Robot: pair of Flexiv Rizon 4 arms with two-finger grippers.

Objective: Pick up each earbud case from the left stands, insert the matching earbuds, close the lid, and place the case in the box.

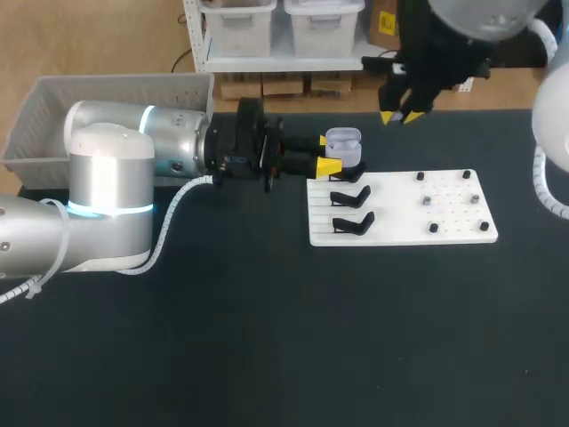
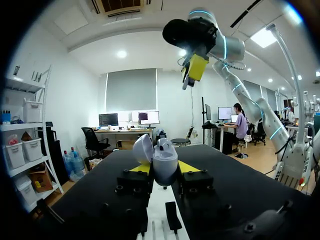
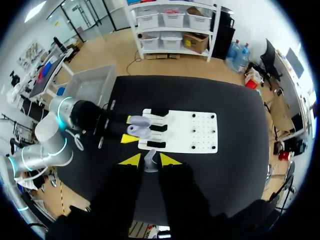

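Note:
A pale open earbud case [image 1: 343, 142] is held over the top-left corner of the white board [image 1: 444, 233], with my left gripper [image 1: 331, 154] shut on it from both sides. In the left wrist view the case [image 2: 164, 159] sits between the yellow tips with its lid tilted back. My right gripper [image 1: 401, 116] hangs high above the board's far edge. In the right wrist view its fingers [image 3: 150, 160] are shut on a small white earbud [image 3: 150, 165]; the case [image 3: 139, 125] lies below and ahead. Three empty black stands [image 1: 351, 196] remain on the board's left side.
A grey bin [image 1: 107, 102] stands at the table's back left, behind my left arm. Small black pegs [image 1: 433, 228] dot the board's right half. Dark tabletop spreads in front of the board.

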